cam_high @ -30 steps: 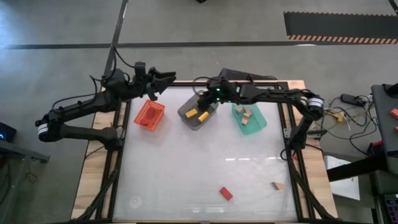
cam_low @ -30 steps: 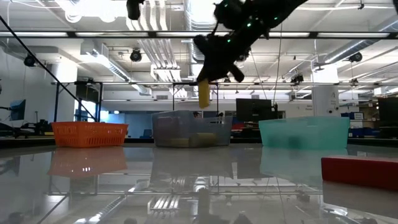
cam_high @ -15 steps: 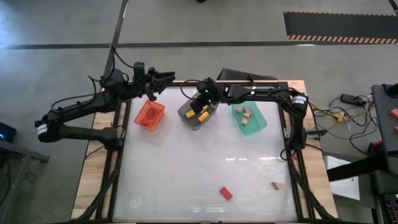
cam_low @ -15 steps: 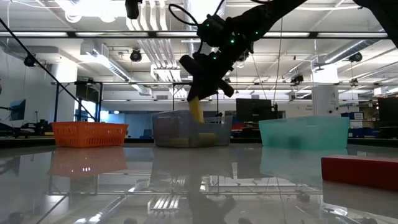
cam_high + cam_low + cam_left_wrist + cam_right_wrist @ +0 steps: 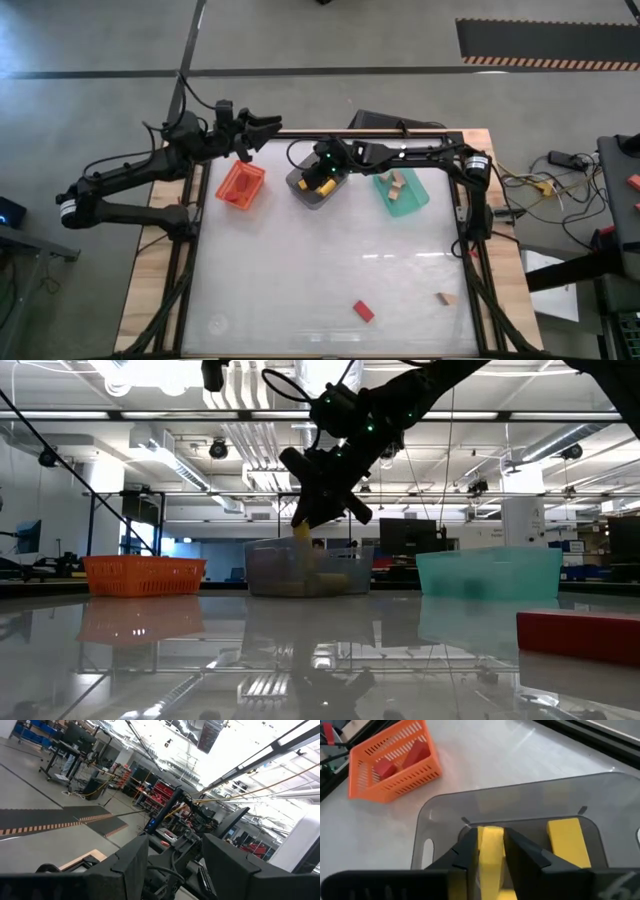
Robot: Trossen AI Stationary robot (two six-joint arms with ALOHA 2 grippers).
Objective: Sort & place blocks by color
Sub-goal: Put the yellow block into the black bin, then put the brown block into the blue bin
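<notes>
My right gripper (image 5: pixel 320 181) is low over the grey bin (image 5: pixel 304 192), shut on a yellow block (image 5: pixel 491 845); the low view shows the gripper (image 5: pixel 316 510) just above the bin's rim. More yellow blocks (image 5: pixel 565 838) lie on the grey bin's floor. The orange bin (image 5: pixel 240 184) holds red blocks (image 5: pixel 384 767), and the green bin (image 5: pixel 401 192) holds tan blocks. A red block (image 5: pixel 363 311) and a tan block (image 5: pixel 446 298) lie flat on the table near its near edge. My left gripper (image 5: pixel 263 128) waits open, raised beyond the orange bin. My right gripper pinches the yellow block's upper end (image 5: pixel 491 834) between its two fingers (image 5: pixel 466 851), coming from above and slanting toward the table's left. The block hangs tilted below the fingers, its lower end (image 5: pixel 300 532) dipping behind the grey bin's rim.
The three bins stand in a row along the far edge. The wide middle of the table (image 5: pixel 330 260) is bare. In the low view the red block (image 5: pixel 580 635) lies close to the camera at the right.
My right gripper has moved toward the table's left and down, carrying the yellow block from above the grey bin's right side to just over its rim. The block has tipped from hanging upright to slanting.
</notes>
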